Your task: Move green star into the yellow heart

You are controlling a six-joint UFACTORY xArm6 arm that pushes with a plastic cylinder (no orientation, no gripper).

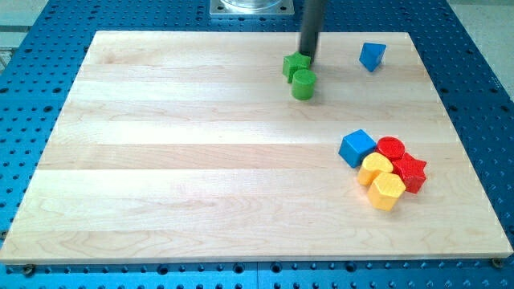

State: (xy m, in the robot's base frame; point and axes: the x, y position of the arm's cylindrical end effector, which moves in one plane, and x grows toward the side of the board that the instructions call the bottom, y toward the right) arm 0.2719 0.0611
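Note:
The green star (294, 65) lies near the view's top centre of the wooden board (177, 160). My tip (308, 60) is right against the star's right side. A green cylinder (303, 84) touches the star just below it. The yellow heart (374, 168) sits far off at the view's lower right, inside a tight cluster of blocks.
The cluster holds a blue cube (357, 148), a red cylinder (391, 148), a red star (410, 172) and a yellow hexagon (386, 191) around the heart. A blue block (372, 56) lies at the view's top right. A metal base (250, 7) stands at the top edge.

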